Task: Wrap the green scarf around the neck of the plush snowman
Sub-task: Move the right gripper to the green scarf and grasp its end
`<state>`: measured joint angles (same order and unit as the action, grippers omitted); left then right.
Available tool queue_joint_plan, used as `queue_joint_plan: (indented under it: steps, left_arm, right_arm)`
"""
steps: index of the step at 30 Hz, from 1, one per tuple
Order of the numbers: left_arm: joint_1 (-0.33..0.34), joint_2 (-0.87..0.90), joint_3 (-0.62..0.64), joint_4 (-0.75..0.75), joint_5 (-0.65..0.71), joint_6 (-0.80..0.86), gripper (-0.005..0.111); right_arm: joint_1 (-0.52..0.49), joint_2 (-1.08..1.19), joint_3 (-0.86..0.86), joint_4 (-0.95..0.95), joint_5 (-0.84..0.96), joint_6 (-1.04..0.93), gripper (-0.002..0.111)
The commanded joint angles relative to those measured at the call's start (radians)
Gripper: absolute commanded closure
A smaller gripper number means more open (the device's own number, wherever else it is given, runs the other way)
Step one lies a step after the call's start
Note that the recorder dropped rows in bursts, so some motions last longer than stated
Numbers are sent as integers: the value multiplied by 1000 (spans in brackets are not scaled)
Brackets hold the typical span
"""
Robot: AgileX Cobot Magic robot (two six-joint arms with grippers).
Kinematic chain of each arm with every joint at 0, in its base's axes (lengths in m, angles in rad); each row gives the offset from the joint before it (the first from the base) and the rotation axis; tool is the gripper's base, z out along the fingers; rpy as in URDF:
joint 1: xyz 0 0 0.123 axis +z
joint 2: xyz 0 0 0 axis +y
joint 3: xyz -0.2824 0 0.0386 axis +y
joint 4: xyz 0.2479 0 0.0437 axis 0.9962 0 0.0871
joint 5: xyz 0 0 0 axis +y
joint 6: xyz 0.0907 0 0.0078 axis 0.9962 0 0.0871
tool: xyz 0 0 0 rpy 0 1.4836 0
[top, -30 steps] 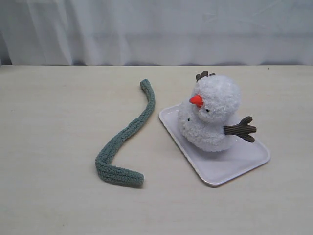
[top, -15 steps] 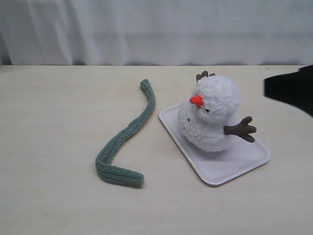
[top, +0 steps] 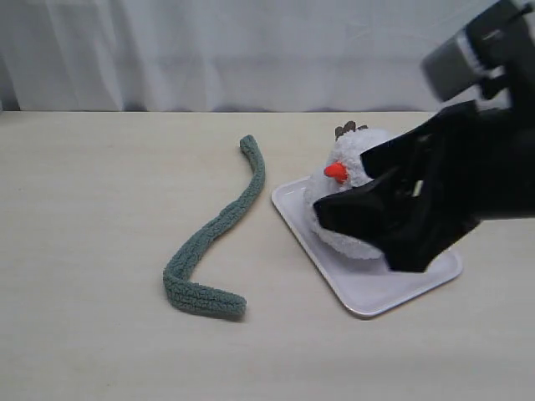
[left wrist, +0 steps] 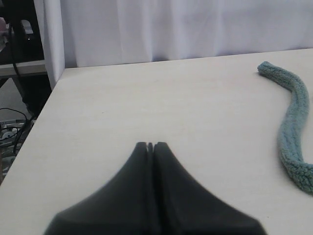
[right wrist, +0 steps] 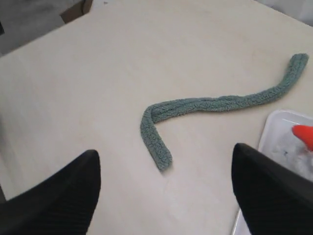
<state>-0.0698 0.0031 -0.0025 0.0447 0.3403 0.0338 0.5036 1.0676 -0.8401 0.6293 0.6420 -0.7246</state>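
Observation:
The green scarf lies loose in a curved line on the table, left of the tray; it also shows as the scarf and the scarf. The plush snowman sits on the white tray, orange nose pointing left. My right gripper hangs open in front of the snowman, hiding its body, neck and near twig arm. In the right wrist view this gripper is spread wide above the scarf's near end, holding nothing. My left gripper is shut and empty, away from the scarf.
A white curtain closes off the back of the pale table. The table's edge and corner show in the left wrist view, with cables on the floor beyond.
My right arm has swung in from the right edge and now covers most of the snowman. Scarf, snowman and tray have not moved.

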Motion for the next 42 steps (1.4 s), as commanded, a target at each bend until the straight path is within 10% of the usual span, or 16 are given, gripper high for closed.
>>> queue_joint_plan:
  steps: [1,6,18,34,42]
  left_arm:
    - [-7,-3,3,-4,-9,4,107]
    - [-7,-3,3,-4,-9,4,107]
    - [-7,-3,3,-4,-9,4,107]
    - [-7,-3,3,-4,-9,4,107]
    - [-7,-3,3,-4,-9,4,107]
  right_arm:
    - [200,143,-7,-363,-145,325,38]
    - [333,357,-35,-682,-193,631,38]
    - [401,777,-354,-689,-139,772,38]
    - [401,1084,-574,-853,61,662,38]
    - [403,1086,-574,-855,71,658,104]
